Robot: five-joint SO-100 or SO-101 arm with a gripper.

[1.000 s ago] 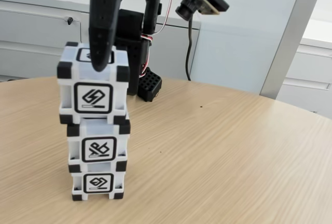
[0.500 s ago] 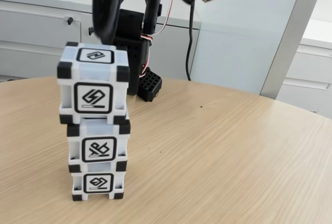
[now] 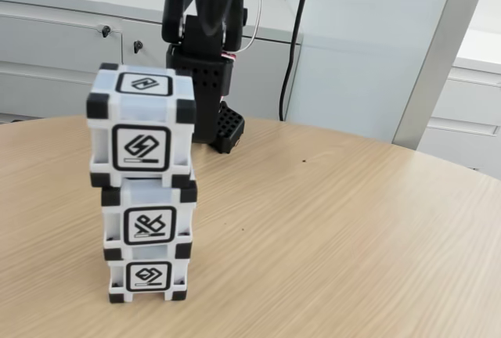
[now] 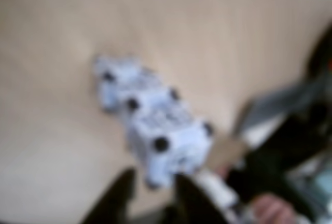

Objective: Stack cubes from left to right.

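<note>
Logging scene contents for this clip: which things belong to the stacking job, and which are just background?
Job:
top cube
middle cube
bottom cube
gripper, raised above the stack

Background:
wooden table
grey cabinets
black cable

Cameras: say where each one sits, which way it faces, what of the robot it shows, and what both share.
Fixed view: low, near table height, facing the stack of three cubes side-on, with the arm behind and cabinets beyond.
Wrist view: on the arm, high, looking down along the stack; blurred; dark fingertips of the gripper enter from the bottom edge, apart.
Shared: the stack, the wooden table.
</note>
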